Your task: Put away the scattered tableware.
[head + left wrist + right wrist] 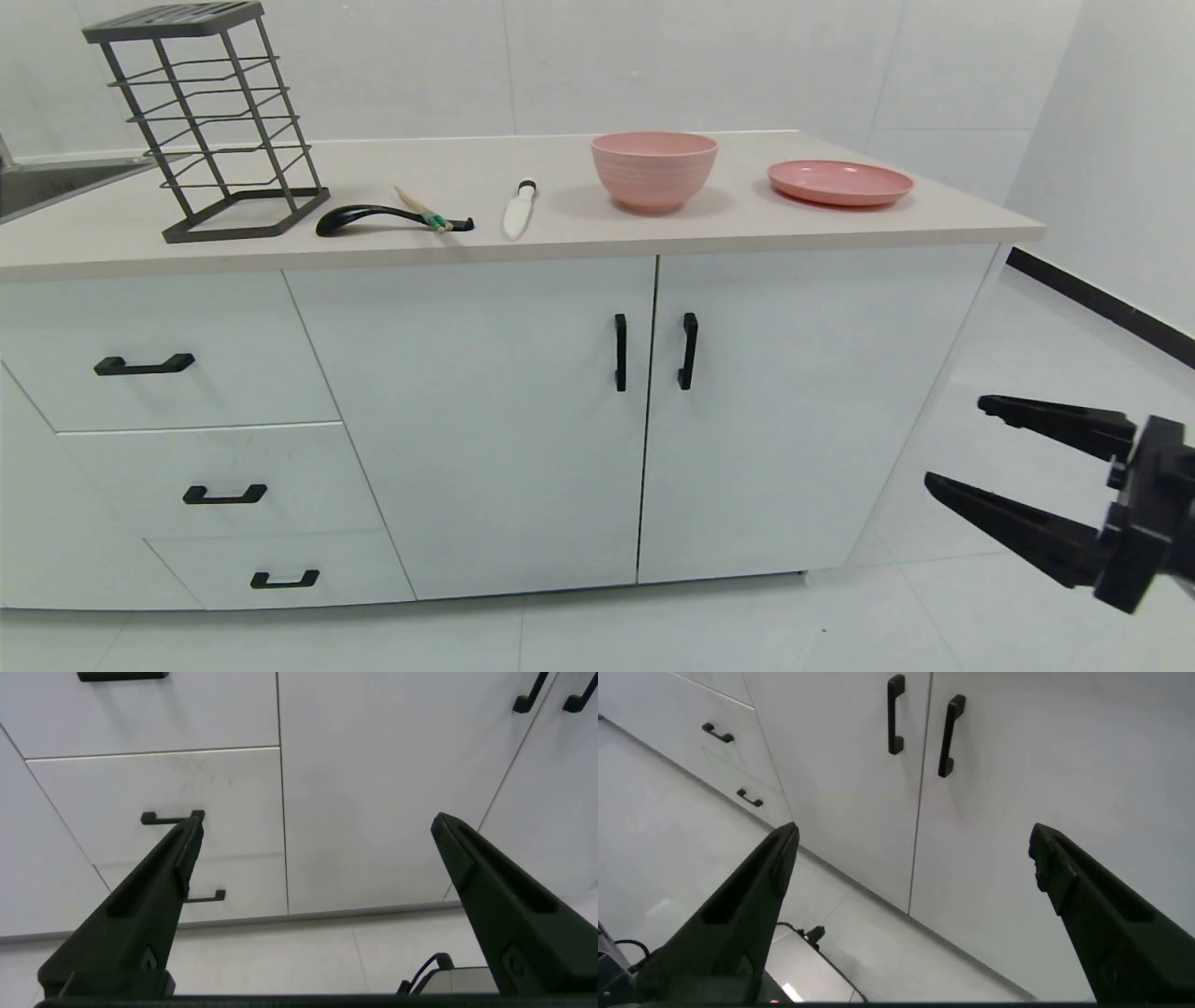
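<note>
The right gripper (954, 441) is hanging low before the cabinet doors (644, 420), jaws spread and holding nothing. The left gripper (318, 826) is gaping likewise, facing the drawers (159, 831). Up on the counter (840, 229), the black ladle (373, 217), chopsticks (422, 210) and white utensil (519, 210) are lying near the front edge, with the pink bowl (653, 168) and pink plate (839, 182) sitting farther back. A low approach is likely risking nudging the thin utensils off that edge.

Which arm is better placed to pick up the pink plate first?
Right, probably: the right gripper hangs open on the side where the pink plate lies, while the left gripper faces the drawers.
</note>
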You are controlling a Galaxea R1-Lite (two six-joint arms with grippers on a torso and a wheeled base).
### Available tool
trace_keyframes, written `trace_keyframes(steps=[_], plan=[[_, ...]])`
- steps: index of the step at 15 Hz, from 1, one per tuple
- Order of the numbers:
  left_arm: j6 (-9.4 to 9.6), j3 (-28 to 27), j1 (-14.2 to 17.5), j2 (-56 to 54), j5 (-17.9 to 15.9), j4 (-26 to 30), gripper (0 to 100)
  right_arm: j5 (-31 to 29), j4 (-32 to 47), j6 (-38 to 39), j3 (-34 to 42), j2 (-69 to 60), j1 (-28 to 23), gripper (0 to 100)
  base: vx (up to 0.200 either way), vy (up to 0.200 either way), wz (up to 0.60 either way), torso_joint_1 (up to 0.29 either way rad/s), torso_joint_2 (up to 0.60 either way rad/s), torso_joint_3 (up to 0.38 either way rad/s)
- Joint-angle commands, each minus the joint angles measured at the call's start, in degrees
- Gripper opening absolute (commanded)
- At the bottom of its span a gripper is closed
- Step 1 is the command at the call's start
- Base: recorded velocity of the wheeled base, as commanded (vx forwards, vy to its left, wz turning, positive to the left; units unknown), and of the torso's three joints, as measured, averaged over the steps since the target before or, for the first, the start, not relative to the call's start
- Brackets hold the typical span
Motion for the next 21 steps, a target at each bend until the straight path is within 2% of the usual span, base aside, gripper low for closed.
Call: trace_keyframes(steps=[1, 5, 7, 10, 11, 19, 21], plan=[[0.02, 0.0, 0.1, 0.1, 0.0, 0.0, 100, 2.1, -6.6, -1.4, 0.2, 11.6, 0.6, 100, 0.000, 0.000, 0.00, 0.000, 0.00, 0.000], [0.89, 0.0, 0.1, 0.1, -0.1, 0.0, 100, 7.7, -18.7, -4.6, 0.5, 24.9, 1.1, 100, 0.000, 0.000, 0.00, 0.000, 0.00, 0.000], [0.89, 0.0, 0.0, 0.1, -0.1, 0.0, 100, 13.0, -25.0, -4.9, 0.7, 30.9, 1.4, 100, 0.000, 0.000, 0.00, 0.000, 0.00, 0.000], [1.07, 0.0, 0.0, 0.1, -0.5, -0.1, 100, 16.8, -30.8, -5.0, -2.0, 37.3, 1.5, 100, 0.000, 0.000, 0.00, 0.000, 0.00, 0.000], [1.07, 0.0, 0.0, 0.1, -0.6, -0.1, 100, 16.8, -30.9, -5.2, -3.1, 38.6, 1.5, 100, 0.000, 0.000, 0.00, 0.000, 0.00, 0.000], [0.19, 0.0, 0.0, 0.1, -2.3, 0.0, 100, 16.6, -33.3, -7.2, -26.1, 60.0, 2.5, 100, 0.000, 0.000, 0.00, 0.000, 0.00, 0.000], [0.72, 0.0, 0.0, 0.1, -3.2, -0.1, 100, 16.6, -34.7, -8.0, -25.6, 60.1, 3.5, 100, 0.000, 0.000, 0.00, 0.000, 0.00, 0.000]])
